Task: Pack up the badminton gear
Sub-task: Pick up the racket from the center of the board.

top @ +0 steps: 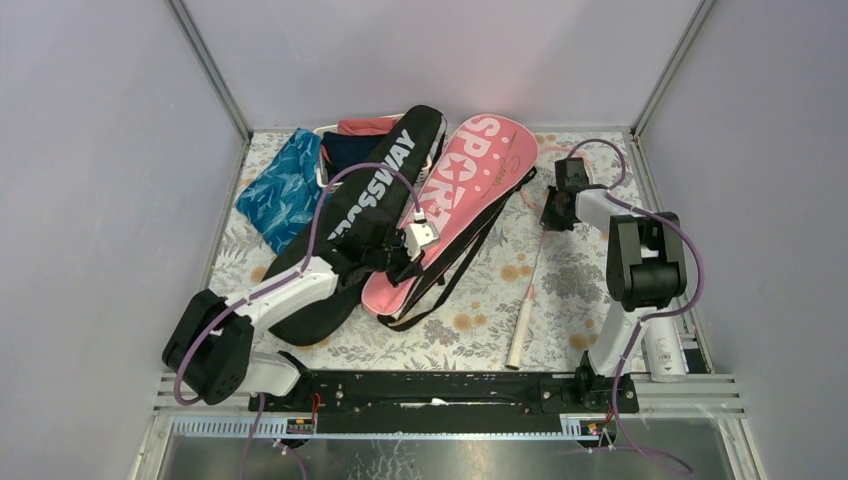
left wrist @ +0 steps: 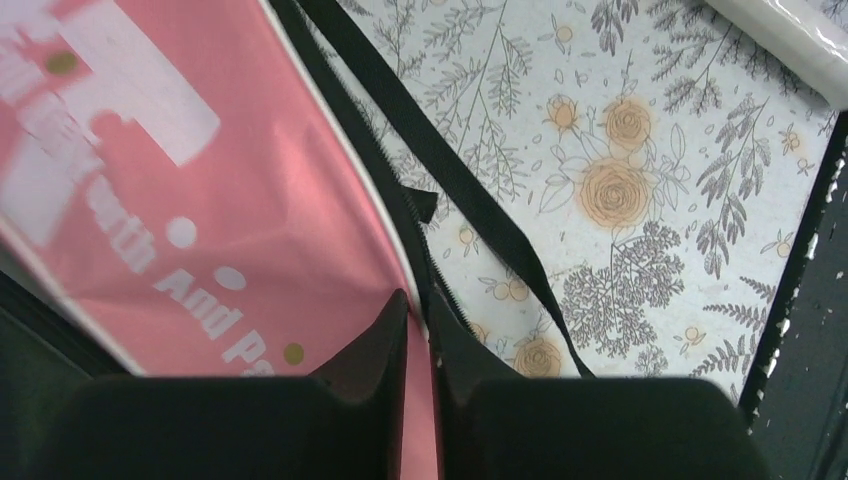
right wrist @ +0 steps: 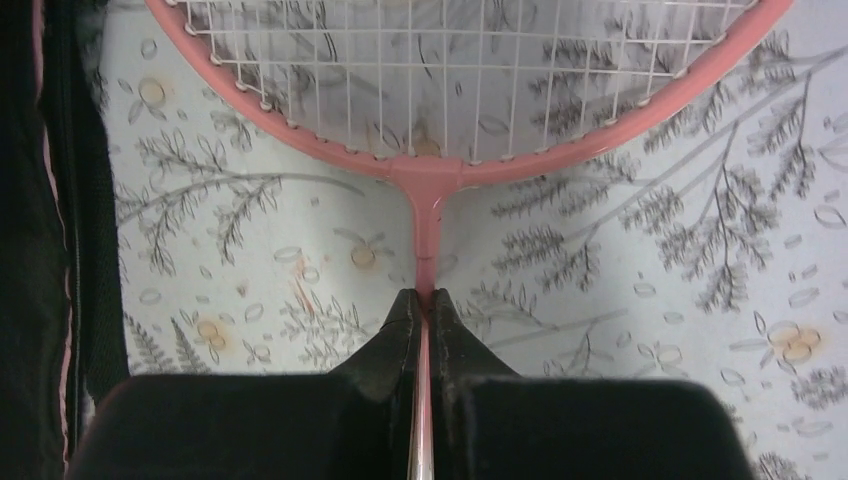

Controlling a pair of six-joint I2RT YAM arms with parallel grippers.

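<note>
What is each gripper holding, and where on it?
Right gripper clamps the pink racket by its shaft, just below the head. Left gripper sits at the zipper edge of the pink bag; a grip cannot be told.

From the tabletop's (top: 470,320) middle, room lies open at 5 o'clock. The pink bag (top: 470,180) and strap (left wrist: 480,205) block 12, the black bag (top: 385,180) blocks 9, the racket (top: 521,335) blocks 3.

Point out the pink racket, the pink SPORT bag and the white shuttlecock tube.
pink racket (right wrist: 428,215): right wrist view, shaft just below the head.
pink SPORT bag (top: 458,195): top external view, middle of its lettered face.
shuttlecock tube (top: 664,352): top external view, middle of the tube's side.
</note>
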